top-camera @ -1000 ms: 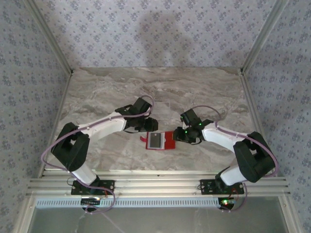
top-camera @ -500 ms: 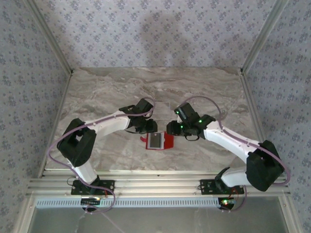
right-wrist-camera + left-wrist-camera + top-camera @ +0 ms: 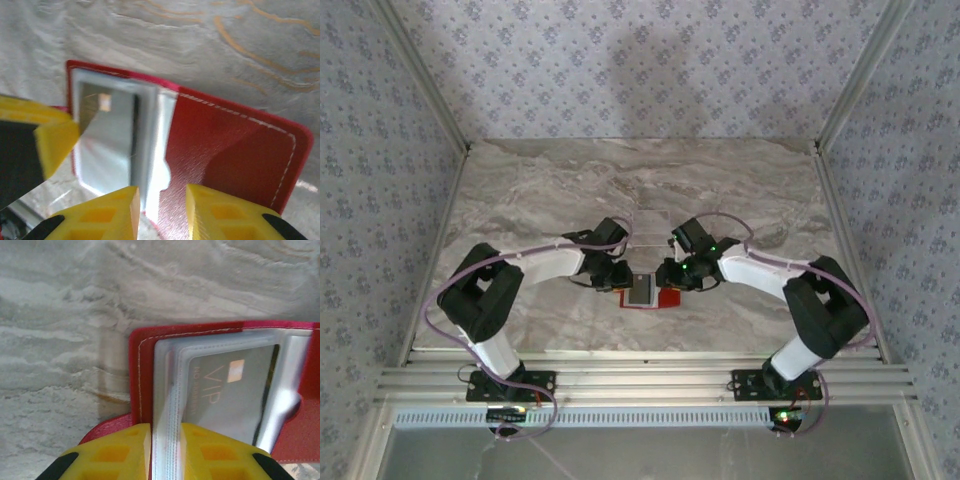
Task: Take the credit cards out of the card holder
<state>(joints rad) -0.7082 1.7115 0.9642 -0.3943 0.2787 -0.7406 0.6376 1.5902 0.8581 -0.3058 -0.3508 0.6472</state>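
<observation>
My left pincer (image 3: 165, 452) had narrowed and come down over the left part of the card holder (image 3: 136, 375). My right pincer (image 3: 162, 212), jaws apart, had moved in over its fold. Just beyond the left fingertips, the credit cards (image 3: 227, 390) sat pocketed, so I judged extraction could begin.
</observation>
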